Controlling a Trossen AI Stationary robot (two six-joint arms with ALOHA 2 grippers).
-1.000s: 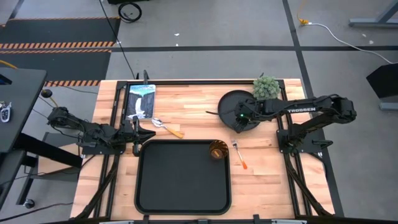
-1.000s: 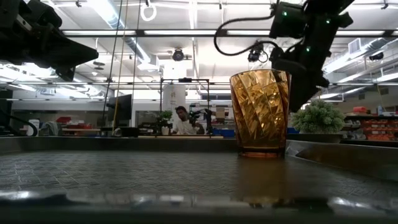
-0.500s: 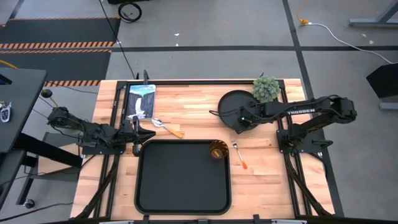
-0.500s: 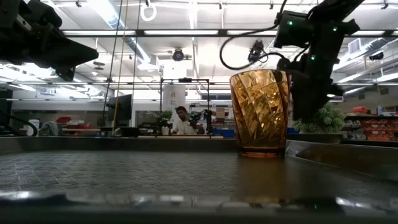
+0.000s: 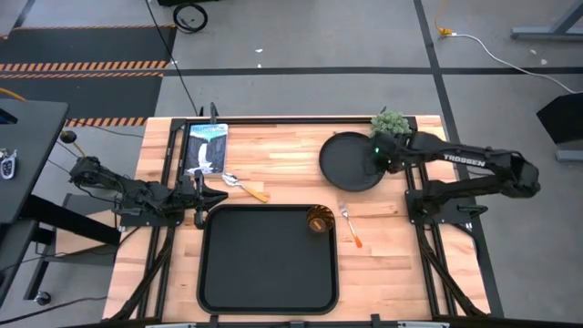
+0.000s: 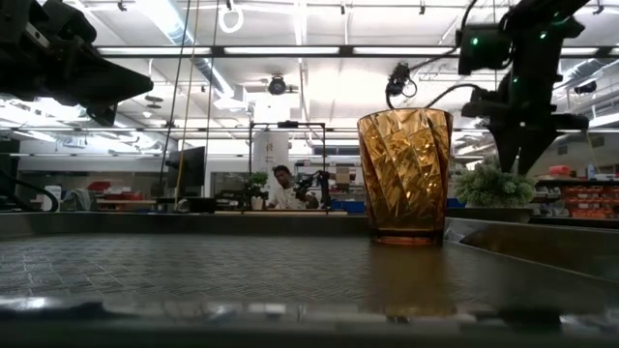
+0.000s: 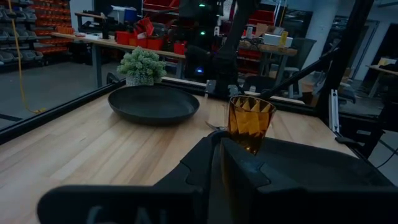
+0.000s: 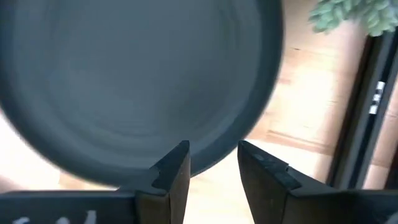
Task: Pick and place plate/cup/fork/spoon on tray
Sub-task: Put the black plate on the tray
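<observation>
The round black plate [image 5: 349, 161] lies flat on the wooden table at the far right. My right gripper [image 5: 377, 156] is open above the plate's right rim [image 8: 205, 146], fingers pointing down on either side of the rim edge. I see no touch. The amber cup [image 5: 318, 220] stands upright in the far right corner of the black tray [image 5: 269, 264]. The fork [image 5: 351, 226] lies on the table just right of the tray. The spoon [image 5: 244, 186] lies beyond the tray's far left corner. My left gripper [image 5: 206, 195] is shut and empty by that corner.
A small potted plant [image 5: 390, 128] stands right behind the plate, close to my right gripper. A printed booklet [image 5: 206, 148] lies at the far left. Black frame rails [image 5: 171, 155] run along the table's sides. A person sits in the room beyond the table [image 6: 282, 188].
My right gripper has gone across the plate from near its middle toward the table's right and far edge, and now stands over the plate's right rim. The plate has stayed in place.
</observation>
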